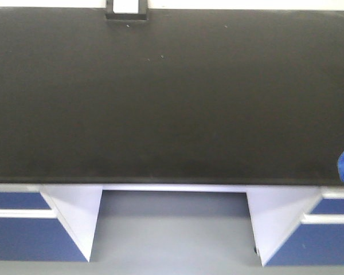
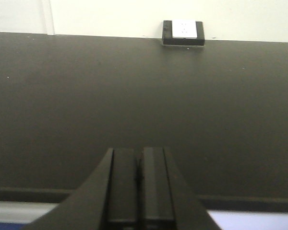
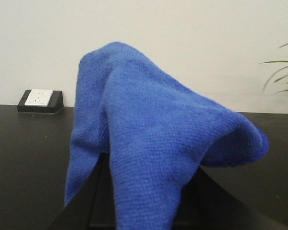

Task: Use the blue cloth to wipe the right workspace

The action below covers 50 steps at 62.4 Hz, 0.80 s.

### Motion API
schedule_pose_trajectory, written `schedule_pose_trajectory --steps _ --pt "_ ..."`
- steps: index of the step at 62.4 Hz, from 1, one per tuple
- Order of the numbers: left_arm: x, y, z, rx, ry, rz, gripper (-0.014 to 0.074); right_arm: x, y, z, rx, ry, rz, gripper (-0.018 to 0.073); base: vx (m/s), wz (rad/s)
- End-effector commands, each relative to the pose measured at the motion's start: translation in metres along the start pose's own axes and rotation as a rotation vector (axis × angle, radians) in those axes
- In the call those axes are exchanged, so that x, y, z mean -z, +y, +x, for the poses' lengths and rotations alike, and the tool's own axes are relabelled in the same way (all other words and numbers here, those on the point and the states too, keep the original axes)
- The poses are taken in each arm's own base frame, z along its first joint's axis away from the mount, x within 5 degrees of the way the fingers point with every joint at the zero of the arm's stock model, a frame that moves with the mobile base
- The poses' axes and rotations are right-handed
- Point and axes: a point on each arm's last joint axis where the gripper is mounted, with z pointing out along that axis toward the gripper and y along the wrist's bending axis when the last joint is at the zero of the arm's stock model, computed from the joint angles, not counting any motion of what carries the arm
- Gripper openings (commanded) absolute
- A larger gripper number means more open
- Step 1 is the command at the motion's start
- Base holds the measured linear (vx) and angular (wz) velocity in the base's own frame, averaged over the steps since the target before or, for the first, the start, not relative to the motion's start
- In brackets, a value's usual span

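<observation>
the right gripper (image 3: 98, 199) shows only as dark flanks under the blue cloth (image 3: 149, 158). the cloth is draped over it like a tent and hides the fingers, so it cannot be told whether the jaws are clamped on the fabric. the cloth is up in the air over the right workspace (image 3: 24, 163), not lying on it, with one corner drooping to the left and a rounded fold bulging to the right. in the front-facing view a bit of the cloth peeks in at the right edge, level with the benchtop's front lip.

the left gripper (image 2: 140, 191) is clenched, its two black fingers pressed flat together with nothing between them. it sits low over the front edge of the benchtop and points straight across toward the back.

a small black box (image 2: 183, 32) with a white face sits at the far edge of the benchtop against the white wall (image 2: 110, 17), a little right of the left gripper's line. thin green leaves (image 3: 281, 76) reach in from the right, in front of the wall. under the bench stand white panels (image 1: 74, 220) and blue cabinet fronts (image 1: 23, 240), with grey floor (image 1: 172, 229) between them.
</observation>
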Motion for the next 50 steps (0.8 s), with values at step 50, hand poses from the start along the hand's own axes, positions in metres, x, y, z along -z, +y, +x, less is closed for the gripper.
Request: schedule_pose_trajectory --steps 50 --pt "-0.0013 -0.0012 0.0020 0.006 -0.065 0.019 -0.0006 0.0001 -0.0004 -0.0180 0.007 -0.115 0.003 0.0000 0.20 0.00"
